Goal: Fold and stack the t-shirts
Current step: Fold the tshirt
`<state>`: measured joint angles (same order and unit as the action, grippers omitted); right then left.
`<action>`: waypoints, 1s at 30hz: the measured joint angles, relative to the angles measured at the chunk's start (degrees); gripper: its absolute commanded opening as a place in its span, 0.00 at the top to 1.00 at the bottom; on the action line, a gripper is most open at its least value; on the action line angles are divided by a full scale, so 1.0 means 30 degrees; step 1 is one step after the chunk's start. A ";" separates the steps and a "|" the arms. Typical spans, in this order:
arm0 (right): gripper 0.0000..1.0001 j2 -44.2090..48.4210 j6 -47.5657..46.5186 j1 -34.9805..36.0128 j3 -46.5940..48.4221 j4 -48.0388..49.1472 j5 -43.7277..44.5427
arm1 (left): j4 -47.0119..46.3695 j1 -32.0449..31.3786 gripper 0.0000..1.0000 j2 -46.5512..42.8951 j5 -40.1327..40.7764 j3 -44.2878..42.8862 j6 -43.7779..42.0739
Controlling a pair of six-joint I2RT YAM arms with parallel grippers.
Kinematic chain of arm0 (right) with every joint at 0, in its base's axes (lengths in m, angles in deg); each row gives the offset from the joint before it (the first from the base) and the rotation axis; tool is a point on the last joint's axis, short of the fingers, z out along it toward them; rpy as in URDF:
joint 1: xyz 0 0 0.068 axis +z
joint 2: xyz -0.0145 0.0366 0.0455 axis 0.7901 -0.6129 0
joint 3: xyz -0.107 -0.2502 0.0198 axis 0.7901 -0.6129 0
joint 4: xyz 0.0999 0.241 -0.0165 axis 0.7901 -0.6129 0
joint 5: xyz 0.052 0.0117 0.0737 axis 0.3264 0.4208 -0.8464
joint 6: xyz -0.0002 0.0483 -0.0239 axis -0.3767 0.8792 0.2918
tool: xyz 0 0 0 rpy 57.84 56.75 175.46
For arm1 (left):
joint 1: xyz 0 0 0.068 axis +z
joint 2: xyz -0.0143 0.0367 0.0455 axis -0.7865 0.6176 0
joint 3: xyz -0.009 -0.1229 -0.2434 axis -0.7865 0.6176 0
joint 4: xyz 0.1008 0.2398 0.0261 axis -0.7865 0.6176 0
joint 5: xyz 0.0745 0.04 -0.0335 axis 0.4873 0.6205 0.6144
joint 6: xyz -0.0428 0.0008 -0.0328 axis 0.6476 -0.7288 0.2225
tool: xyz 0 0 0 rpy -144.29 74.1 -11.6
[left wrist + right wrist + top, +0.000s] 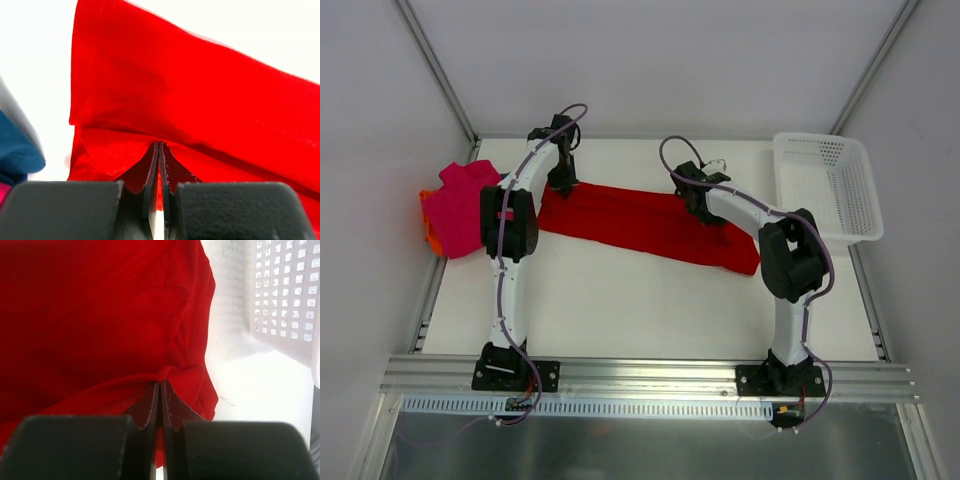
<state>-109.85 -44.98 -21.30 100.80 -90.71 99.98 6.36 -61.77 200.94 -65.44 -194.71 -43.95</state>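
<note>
The bright red t-shirt (650, 225) lies as a long folded strip across the middle of the table. My left gripper (563, 186) is at the strip's left end, and in the left wrist view it (159, 145) is shut, pinching a fold of the red cloth (175, 100). My right gripper (705, 214) sits on the strip right of its middle, and in its wrist view it (159, 384) is shut on an edge of the red t-shirt (100, 315). A magenta-pink t-shirt (465, 205) lies bunched at the table's left edge over an orange one (428, 236). Dark blue cloth (17, 150) shows beside them.
A white mesh basket (825, 185) stands at the back right of the table, its wall (285, 295) close to the right of the red shirt's end. The metal frame rail (640, 375) runs along the near edge by the arm bases.
</note>
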 measured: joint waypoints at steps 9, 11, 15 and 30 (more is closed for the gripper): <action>0.99 -0.0240 -0.0838 -0.0415 0.1013 -0.0066 -0.0204 | 0.0597 0.0219 0.99 0.0765 -0.0255 -0.1515 -0.0444; 1.00 -0.0503 -0.1035 -0.0605 0.1741 -0.0073 -0.0219 | 0.0663 0.0248 0.99 0.0896 -0.0335 -0.1967 -0.0612; 0.99 -0.1195 -0.1326 -0.1078 0.2892 -0.0080 -0.0270 | 0.0656 0.0350 0.98 0.1333 -0.0590 -0.2871 -0.0852; 0.93 -0.3512 -0.1931 -0.1865 0.4772 -0.0321 -0.1064 | 0.0736 0.0583 0.87 0.2543 -0.0721 -0.3381 -0.1035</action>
<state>-120.38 -50.77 -26.90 115.12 -91.67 96.79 8.57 -60.02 208.57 -67.60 -204.85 -47.06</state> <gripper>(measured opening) 0.022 0.047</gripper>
